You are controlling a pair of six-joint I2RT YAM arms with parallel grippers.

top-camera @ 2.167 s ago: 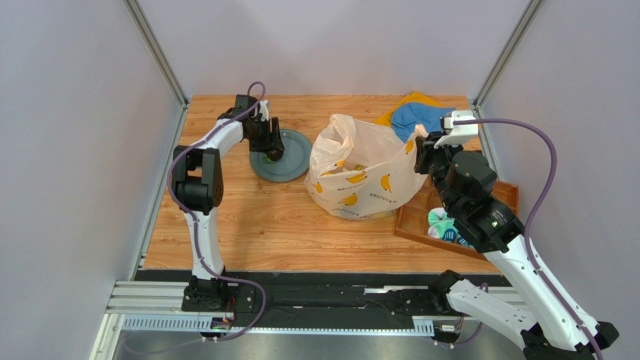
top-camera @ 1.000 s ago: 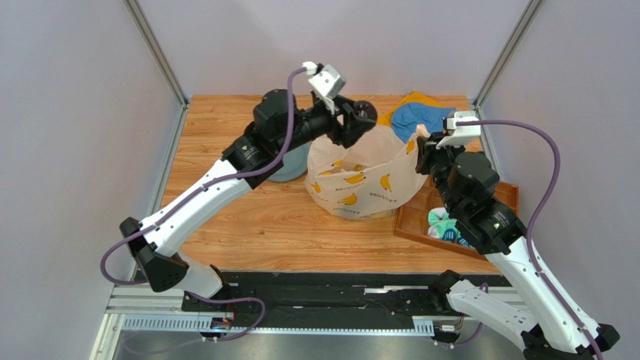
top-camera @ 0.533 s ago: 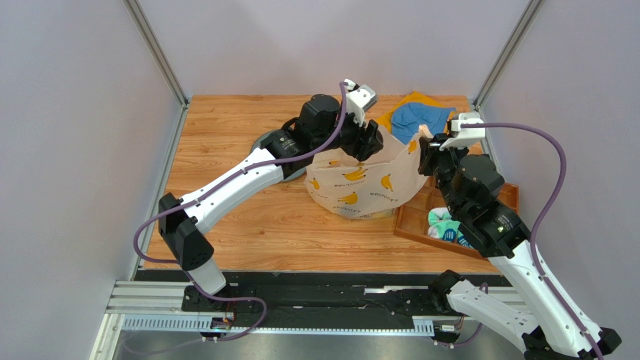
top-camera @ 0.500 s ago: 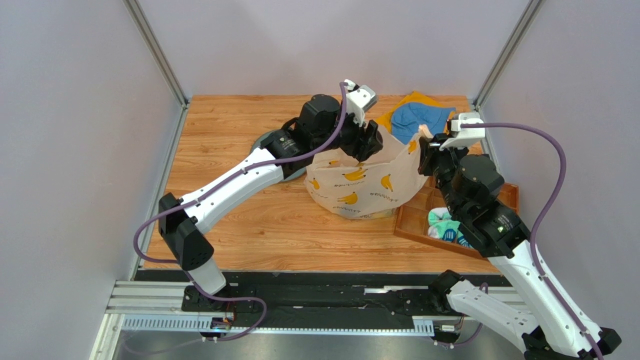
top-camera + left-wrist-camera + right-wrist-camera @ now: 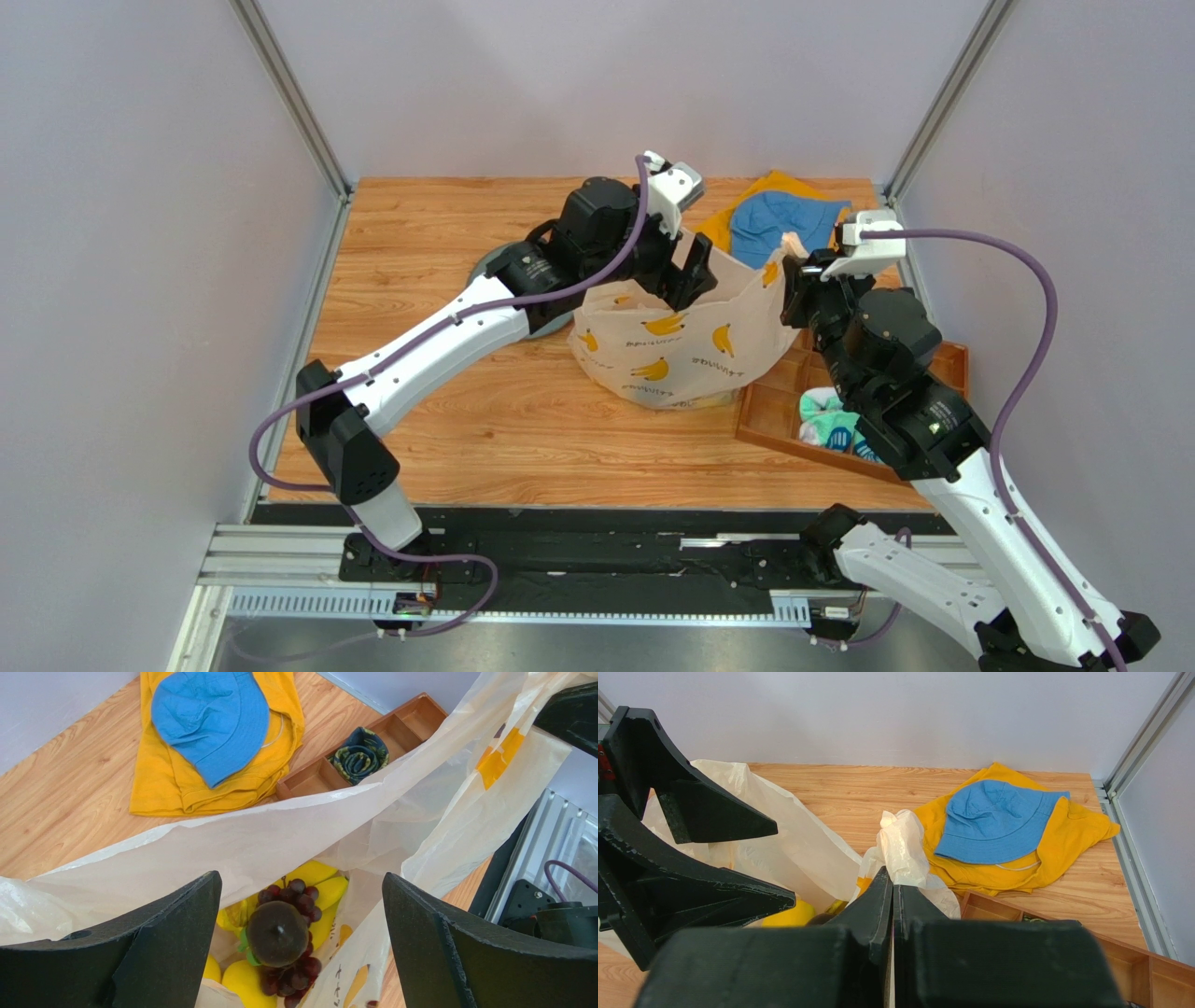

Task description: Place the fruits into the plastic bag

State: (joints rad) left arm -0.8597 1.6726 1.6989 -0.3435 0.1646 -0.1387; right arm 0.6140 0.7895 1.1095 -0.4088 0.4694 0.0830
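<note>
The plastic bag (image 5: pixel 683 343), pale and printed with bananas, stands open at the table's middle. In the left wrist view a dark round fruit (image 5: pixel 277 932) lies inside it on purple grapes (image 5: pixel 302 899), with bananas (image 5: pixel 326 885) and a roundish yellow fruit (image 5: pixel 242 980) beside them. My left gripper (image 5: pixel 687 269) hangs over the bag's mouth; its fingers (image 5: pixel 175 941) stand wide open and hold nothing. My right gripper (image 5: pixel 892 878) is shut on the bag's crumpled handle (image 5: pixel 901 847) at the right rim and holds it up.
A grey plate (image 5: pixel 487 262) lies left of the bag, mostly under my left arm. A yellow cloth with a blue hat (image 5: pixel 786 213) lies at the back right. A wooden tray (image 5: pixel 765 413) with rolled cloths sits at the right edge.
My left arm swung from the plate to above the bag with the dark fruit. Its jaws have just spread, and the fruit now lies in the bag. The right arm held still.
</note>
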